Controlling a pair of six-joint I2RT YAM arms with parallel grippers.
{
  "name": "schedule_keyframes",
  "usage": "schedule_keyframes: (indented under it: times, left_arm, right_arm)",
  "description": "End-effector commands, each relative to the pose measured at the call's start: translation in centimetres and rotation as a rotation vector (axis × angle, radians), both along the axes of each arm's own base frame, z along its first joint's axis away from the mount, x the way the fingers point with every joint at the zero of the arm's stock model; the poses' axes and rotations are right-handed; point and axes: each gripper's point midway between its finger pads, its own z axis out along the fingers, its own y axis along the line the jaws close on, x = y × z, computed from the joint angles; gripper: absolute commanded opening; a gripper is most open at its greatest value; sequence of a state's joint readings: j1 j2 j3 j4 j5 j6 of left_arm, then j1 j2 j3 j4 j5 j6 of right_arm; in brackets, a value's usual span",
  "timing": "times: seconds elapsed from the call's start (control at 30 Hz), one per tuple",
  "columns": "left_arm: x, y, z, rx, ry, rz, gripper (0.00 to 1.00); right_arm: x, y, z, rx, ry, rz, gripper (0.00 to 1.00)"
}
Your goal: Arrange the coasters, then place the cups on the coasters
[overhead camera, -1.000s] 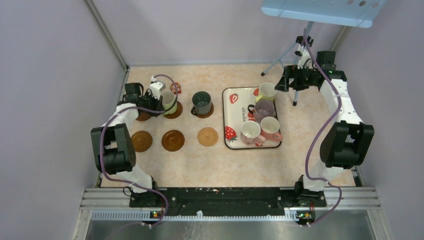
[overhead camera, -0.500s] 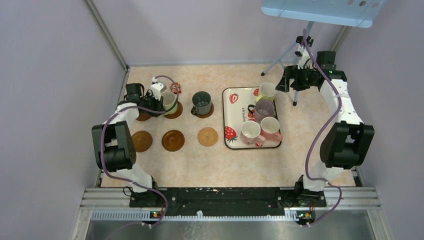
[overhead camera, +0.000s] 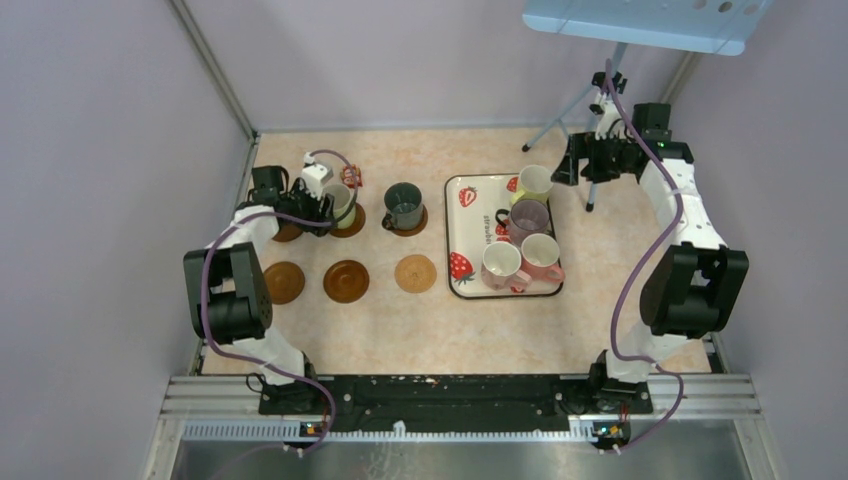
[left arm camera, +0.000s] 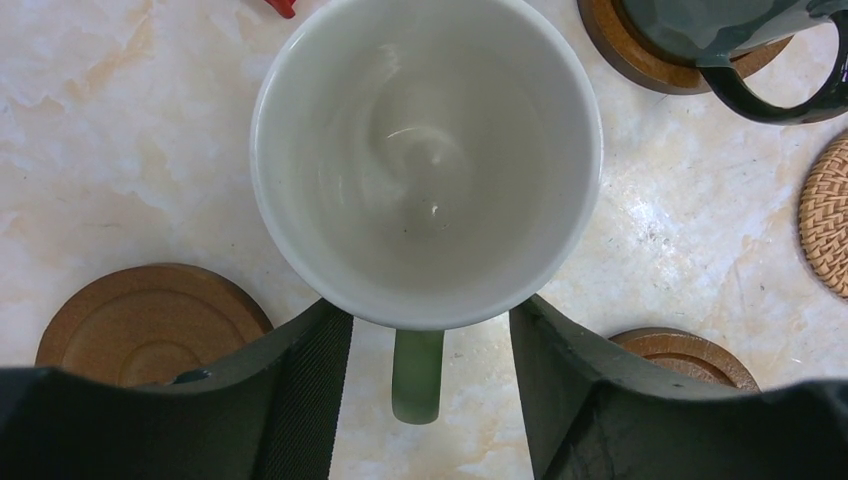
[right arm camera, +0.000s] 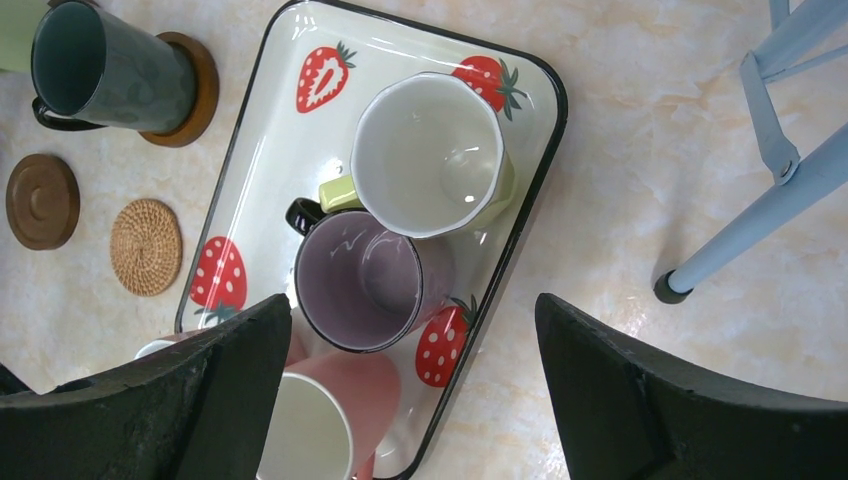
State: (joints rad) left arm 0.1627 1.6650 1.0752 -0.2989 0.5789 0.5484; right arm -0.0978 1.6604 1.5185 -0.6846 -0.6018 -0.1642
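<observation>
A light yellow-green cup stands upright on a dark brown coaster at the back left. My left gripper is open around its green handle, with a gap on each side of the handle. The fingers sit low by the cup's white inside. A dark green cup stands on its own coaster. Bare coasters lie at the left, the middle and, tan, at the right. My right gripper hangs open by the tray's yellow-green cup.
The strawberry-print tray also holds a purple cup, a cream-white cup and a pink cup. A red packet lies behind the left cup. Pale blue tripod legs stand right of the tray.
My left gripper has opened and let go of the yellow-green cup's handle; the cup rests on its coaster. The right arm has not moved.
</observation>
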Motion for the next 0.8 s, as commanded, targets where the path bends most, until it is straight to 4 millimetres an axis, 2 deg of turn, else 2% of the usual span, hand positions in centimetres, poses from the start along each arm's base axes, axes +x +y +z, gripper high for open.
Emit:
schedule_keyframes:
  times: [0.0,0.13,0.27,0.43,0.53,0.63,0.7,0.77]
  left_arm:
    - [0.3,-0.1,3.0,0.005,-0.067,0.001,0.67]
    - [0.4,0.4,5.4,0.005,-0.078,0.069,0.79]
    - [0.4,0.4,9.1,-0.017,-0.112,0.106,0.94]
    - [1.5,-0.4,14.1,-0.042,-0.169,0.102,0.99]
    - [2.8,-2.5,16.7,-0.055,-0.164,0.05,0.99]
    - [4.1,-5.9,18.9,-0.045,-0.185,-0.032,0.99]
    - [4.7,-10.1,20.3,-0.033,-0.22,-0.125,0.99]
    - [5.1,-13.6,20.8,-0.034,-0.239,-0.198,0.99]
  right_arm:
    - [-0.5,0.6,2.1,-0.011,-0.065,0.023,0.9]
    - [-0.5,0.7,2.1,-0.009,-0.066,0.025,0.9]
    - [-0.7,0.7,2.1,-0.007,-0.065,0.025,0.9]
    - [-0.6,0.7,2.3,-0.007,-0.072,0.026,0.91]
    - [-0.5,0.7,2.6,-0.006,-0.077,0.029,0.91]
    - [-0.6,0.7,2.8,-0.012,-0.079,0.036,0.91]
    - [-0.9,0.7,2.6,-0.016,-0.07,0.041,0.91]
    - [-1.1,0.6,2.5,-0.024,-0.063,0.041,0.91]
